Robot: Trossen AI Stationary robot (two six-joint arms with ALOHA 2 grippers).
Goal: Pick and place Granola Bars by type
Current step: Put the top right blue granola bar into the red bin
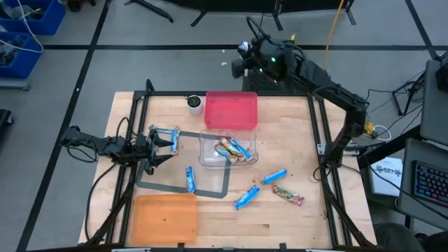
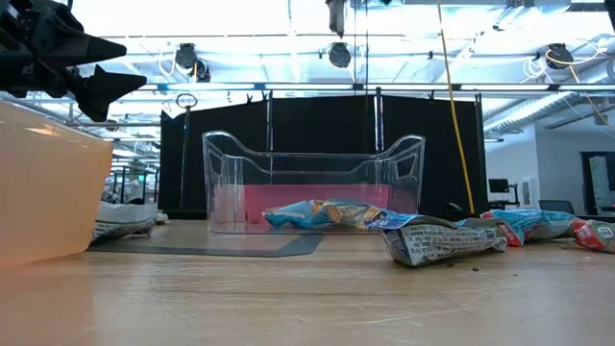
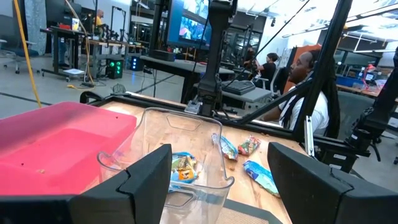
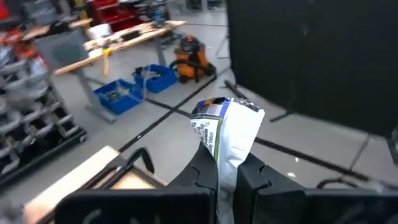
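Right gripper [image 4: 227, 171] clenched on a white-wrapped bar [image 4: 229, 134], raised beyond the table's far edge. Left gripper [image 1: 164, 142] open, empty, beside clear bin [image 1: 204, 155] holding bars [image 1: 233, 150]; others loose on table [image 1: 294, 133].

My wooden table [image 1: 294, 129] carries a red bin [image 1: 231, 110], clear bin [image 1: 208, 147], orange bin [image 1: 165, 218], white cup [image 1: 194, 103], grey mat [image 1: 210, 190], loose granola bars [image 1: 274, 176].

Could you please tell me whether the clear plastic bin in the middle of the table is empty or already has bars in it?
Not empty: the clear bin holds a few granola bars, blue and tan, lying on its floor.
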